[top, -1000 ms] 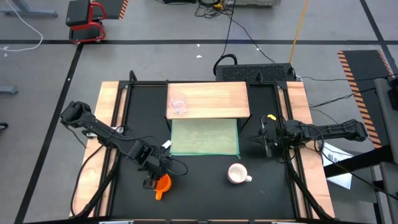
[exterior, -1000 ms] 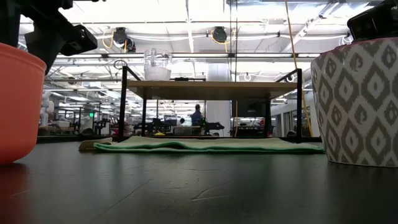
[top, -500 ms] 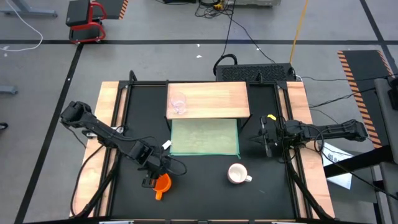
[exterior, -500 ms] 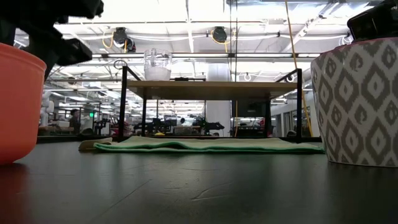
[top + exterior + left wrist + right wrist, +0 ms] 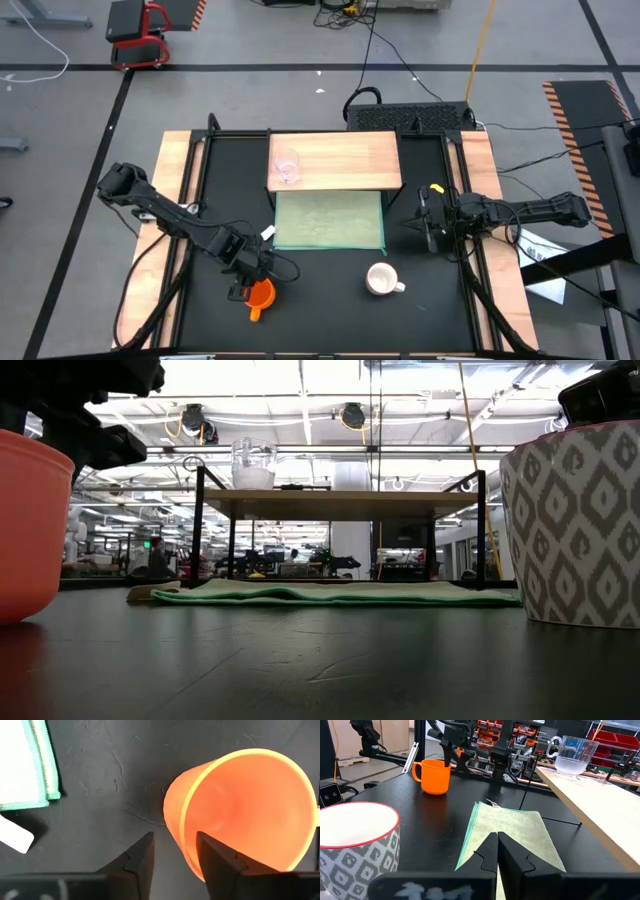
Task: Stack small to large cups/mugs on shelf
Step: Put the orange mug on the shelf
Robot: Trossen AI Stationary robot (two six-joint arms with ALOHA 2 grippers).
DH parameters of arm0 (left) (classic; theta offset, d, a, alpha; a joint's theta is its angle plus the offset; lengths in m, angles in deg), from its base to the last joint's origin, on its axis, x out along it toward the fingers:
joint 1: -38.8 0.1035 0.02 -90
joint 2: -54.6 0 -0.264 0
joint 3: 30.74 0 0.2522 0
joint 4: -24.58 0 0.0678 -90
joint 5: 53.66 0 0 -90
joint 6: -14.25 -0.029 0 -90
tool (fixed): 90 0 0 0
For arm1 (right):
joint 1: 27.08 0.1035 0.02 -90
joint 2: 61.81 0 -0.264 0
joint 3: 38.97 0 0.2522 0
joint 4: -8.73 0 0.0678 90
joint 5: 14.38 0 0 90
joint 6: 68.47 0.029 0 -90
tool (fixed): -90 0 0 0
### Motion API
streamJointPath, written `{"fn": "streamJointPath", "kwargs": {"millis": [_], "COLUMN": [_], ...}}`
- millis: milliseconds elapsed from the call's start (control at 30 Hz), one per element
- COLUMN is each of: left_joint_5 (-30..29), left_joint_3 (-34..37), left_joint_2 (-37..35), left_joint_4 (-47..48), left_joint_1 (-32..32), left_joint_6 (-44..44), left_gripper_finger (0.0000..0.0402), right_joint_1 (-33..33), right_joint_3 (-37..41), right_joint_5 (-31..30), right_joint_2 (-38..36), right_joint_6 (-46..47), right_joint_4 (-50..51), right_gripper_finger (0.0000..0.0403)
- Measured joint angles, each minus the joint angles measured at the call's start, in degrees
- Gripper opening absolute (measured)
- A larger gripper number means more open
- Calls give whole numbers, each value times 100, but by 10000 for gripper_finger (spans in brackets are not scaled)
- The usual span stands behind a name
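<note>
the left gripper point(image 5: 253, 283) hangs over the orange mug point(image 5: 261, 296) in the lower left of the high view, its fingers part open and straddling the mug's rim. in the left wrist view one finger point(image 5: 142, 855) stands outside the orange wall and the other point(image 5: 216, 857) inside the mouth, with a gap between the outer finger and the wall, so nothing is gripped yet. the mug stands upright on the black table point(image 5: 330, 290), its handle pointing toward the frame's bottom edge, away from the gripper. the wall to be pinched lies directly between the fingers, so closing looks like the next call. the shelf point(image 5: 340, 160) sits in the upper centre of the high view with the clear cup point(image 5: 287, 167) at its left end. the white mug point(image 5: 381, 279) stands lower centre-right, nearer the right arm. the right gripper point(image 5: 428, 222) waits at centre right, fingers shut on nothing, just beside the green mat point(image 5: 330, 220).
</note>
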Motion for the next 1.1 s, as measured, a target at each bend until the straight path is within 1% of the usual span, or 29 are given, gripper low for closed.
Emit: {"fn": "streamJointPath", "kwargs": {"millis": [267,333,633,1100], "left_joint_5": [-53,-112,-164,-263], "left_joint_3": [0,2,2,-2], "left_joint_2": [0,0,-30,-592], "left_joint_4": [-11,-2,-277,-304], "left_joint_1": [0,0,27,268], "left_joint_6": [-152,-230,-695,-1140], "left_gripper_finger": [26,10,7,4], "right_joint_1": [-1,-2,-1,-1], "right_joint_3": [1,2,0,2], "right_joint_5": [0,0,0,0], "right_joint_2": [0,0,2,0], "right_joint_6": [0,0,0,0], "right_joint_4": [0,0,0,0], "right_gripper_finger": [0,0,0,0]}}
